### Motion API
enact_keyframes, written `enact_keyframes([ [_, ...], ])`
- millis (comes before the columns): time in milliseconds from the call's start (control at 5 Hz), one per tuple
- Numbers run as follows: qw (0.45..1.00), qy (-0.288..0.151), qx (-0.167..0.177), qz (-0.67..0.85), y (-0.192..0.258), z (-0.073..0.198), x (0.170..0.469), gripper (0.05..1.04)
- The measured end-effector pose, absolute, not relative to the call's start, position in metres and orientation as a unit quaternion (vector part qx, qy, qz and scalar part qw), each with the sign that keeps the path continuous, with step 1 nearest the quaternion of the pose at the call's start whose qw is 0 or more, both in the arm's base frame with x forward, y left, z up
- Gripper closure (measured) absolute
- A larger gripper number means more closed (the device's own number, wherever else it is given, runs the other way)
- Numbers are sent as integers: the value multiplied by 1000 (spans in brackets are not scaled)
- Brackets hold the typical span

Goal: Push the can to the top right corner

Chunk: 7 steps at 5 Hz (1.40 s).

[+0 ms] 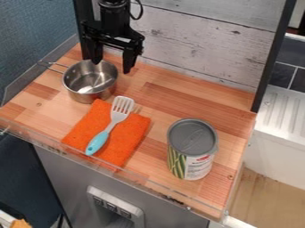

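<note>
On the wooden worktop (170, 95), the grey-topped cylindrical metal can (191, 153) looks rigid, probably heavy — push low; your empty jaws hang spread.

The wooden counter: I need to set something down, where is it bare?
Widest between the can and the plank wall; a narrower strip separates can and orange cloth. Crowded at left: pot beside the gripper, cloth, spatula.

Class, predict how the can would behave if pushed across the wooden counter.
The can stands upright, so it should slide rather than roll. Looking taller than wide, it might tip if pushed near its lid. Its straight sides suggest stiffness.
</note>
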<state>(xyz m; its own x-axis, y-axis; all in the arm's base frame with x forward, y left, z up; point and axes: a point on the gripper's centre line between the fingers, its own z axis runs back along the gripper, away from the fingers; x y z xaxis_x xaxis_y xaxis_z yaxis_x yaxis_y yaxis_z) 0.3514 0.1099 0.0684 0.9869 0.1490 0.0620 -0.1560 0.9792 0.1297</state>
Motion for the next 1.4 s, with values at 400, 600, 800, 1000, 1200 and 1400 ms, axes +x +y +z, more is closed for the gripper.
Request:
enact_keyframes([
  [400,999,1,23,43,67,57,331,82],
  [600,1000,-11,17,-7,24,72,312,82],
  [800,999,-3,10,-35,-2,73,281,82],
  [1000,998,9,5,-69,-27,67,258,82],
  [1200,994,13,4,-104,-51,64,234,82],
  [1400,992,11,2,-124,-72,63,218,82],
])
